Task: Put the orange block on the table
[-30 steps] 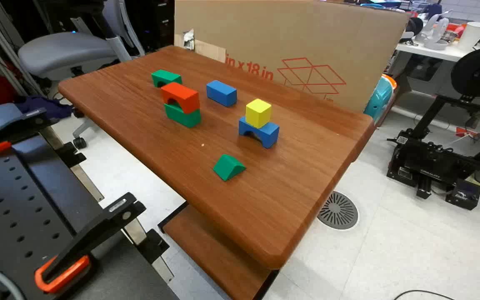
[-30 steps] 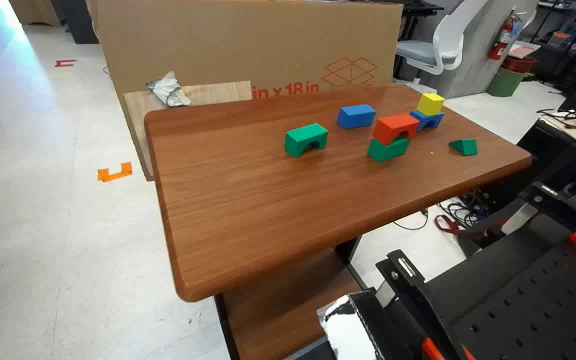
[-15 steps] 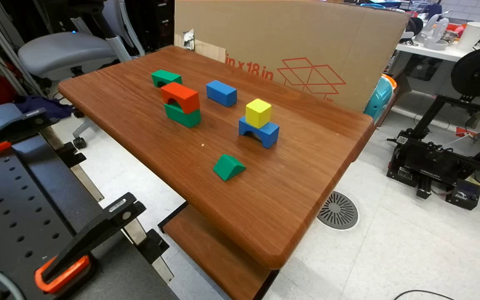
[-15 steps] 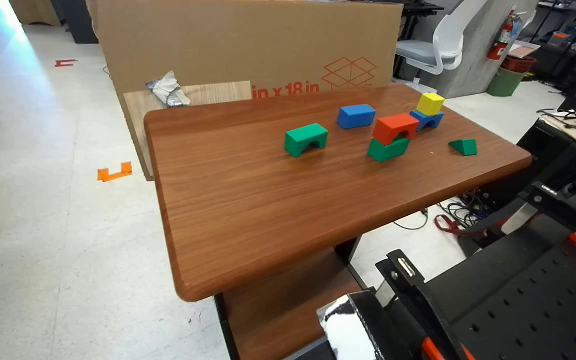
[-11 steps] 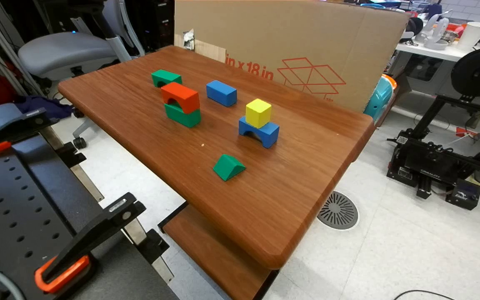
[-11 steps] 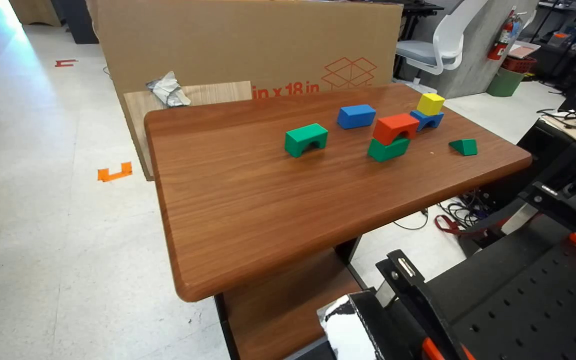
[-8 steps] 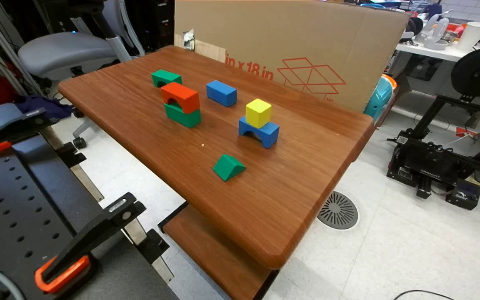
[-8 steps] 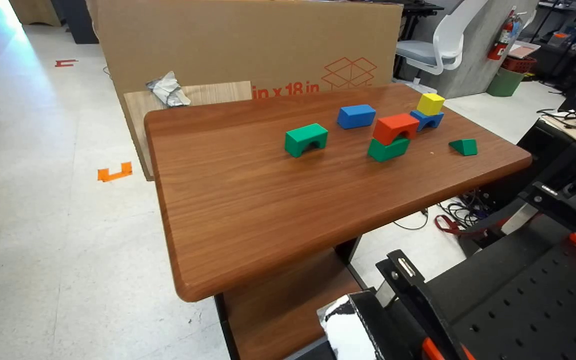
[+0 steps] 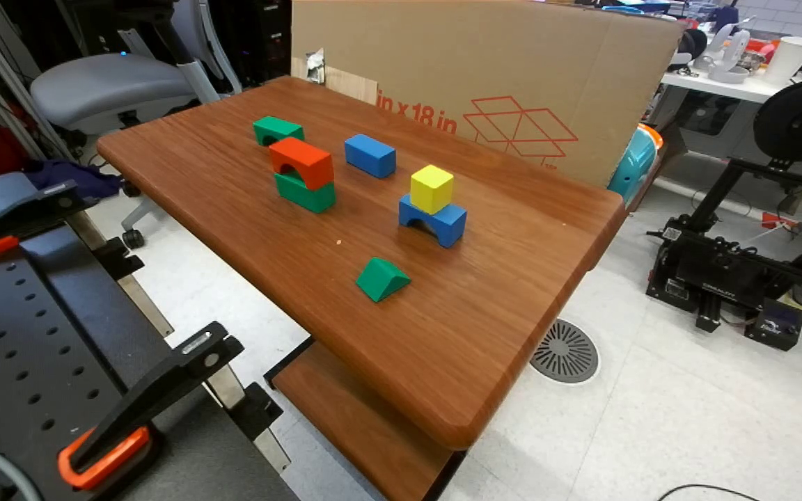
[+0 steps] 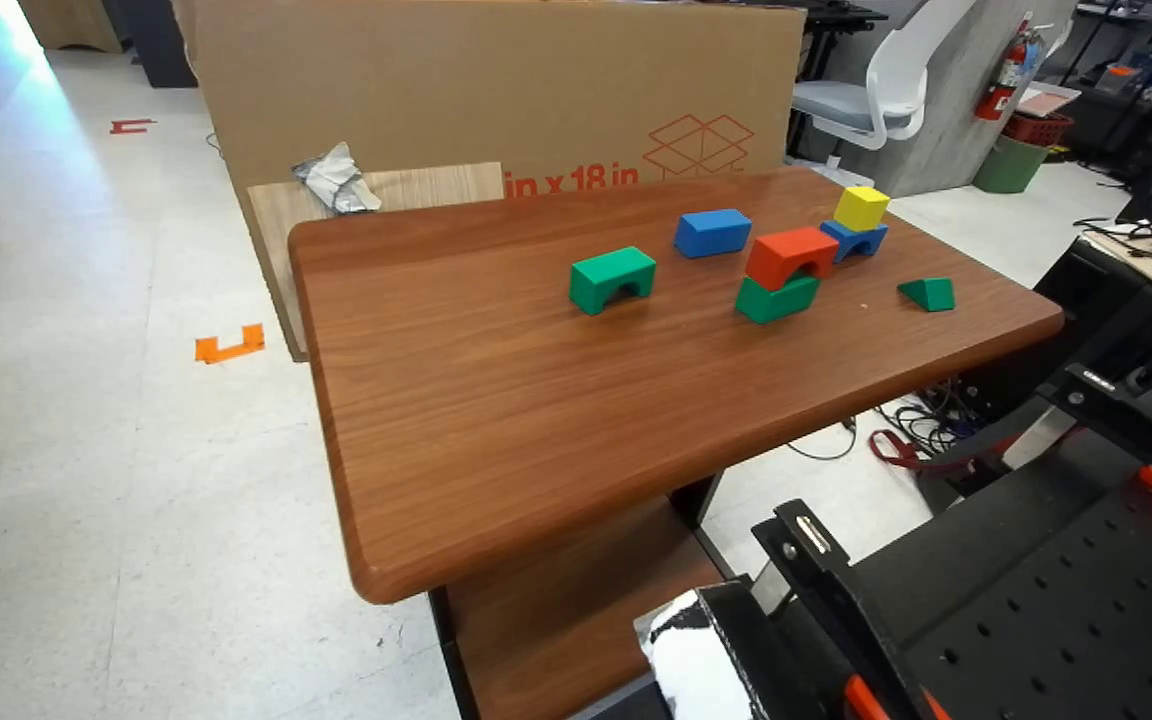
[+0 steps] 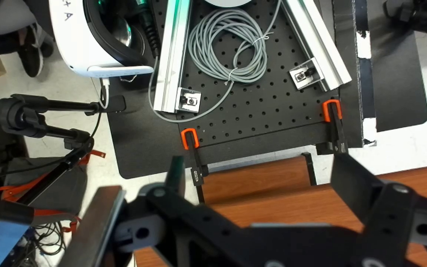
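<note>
Black two-finger gripper (image 11: 258, 168): fingers spread wide apart in the wrist view, brown wood visible through the gap.
Brown wood-grain table (image 9: 484, 334): rounded corners, smooth top, lower shelf (image 9: 366, 417) in similar brown.
Orange-red arch-shaped block (image 9: 303, 161): up on a green block (image 9: 305, 195), arch opening facing down. Same stack in both exterior views.
Green block under it: directly on the table; top partly covered, can't tell full shape.
Second stack: yellow cube (image 9: 431, 188) on a blue arch-shaped block (image 9: 446, 221).
Singles on the tabletop: blue rectangular block (image 9: 370, 156), green arch-shaped block (image 10: 611, 280), green triangular prism (image 9: 381, 280), all apart from each other.
Backdrop: large brown cardboard piece (image 9: 484, 62) with red print, behind the table in both exterior views.
Far edge: pale wood panel (image 10: 436, 187) in front of the cardboard, crumpled silvery sheet (image 10: 338, 180) against it.
Black perforated board (image 9: 11, 334): across a gap from the table; two black clamps with orange handles (image 9: 157, 390) on its edge.
On the board, wrist view: coiled grey cable (image 11: 208, 48) between two silvery metal rails (image 11: 172, 55).
Wrist view, upper left: white-and-black headset (image 11: 83, 40).
</note>
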Controlling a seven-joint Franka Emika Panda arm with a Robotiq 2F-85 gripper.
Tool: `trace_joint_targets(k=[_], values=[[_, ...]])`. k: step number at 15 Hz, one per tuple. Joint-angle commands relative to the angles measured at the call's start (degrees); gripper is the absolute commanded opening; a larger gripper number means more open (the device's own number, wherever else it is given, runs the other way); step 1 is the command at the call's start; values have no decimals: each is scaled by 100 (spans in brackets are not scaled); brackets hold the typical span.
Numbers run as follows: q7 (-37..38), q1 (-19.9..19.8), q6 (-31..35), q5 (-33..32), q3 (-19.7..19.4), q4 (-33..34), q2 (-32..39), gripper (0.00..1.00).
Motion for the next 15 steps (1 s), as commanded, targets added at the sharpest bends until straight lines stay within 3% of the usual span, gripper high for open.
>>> trace_joint_targets(k=[1, 4, 10, 15], values=[[148, 11, 330, 1, 15, 2, 384, 100], [141, 44, 868, 6, 15, -208, 562, 100], [82, 76, 2561, -8, 4, -763, 928, 100], [-119, 117, 3456, 31, -23, -573, 1682, 100]])
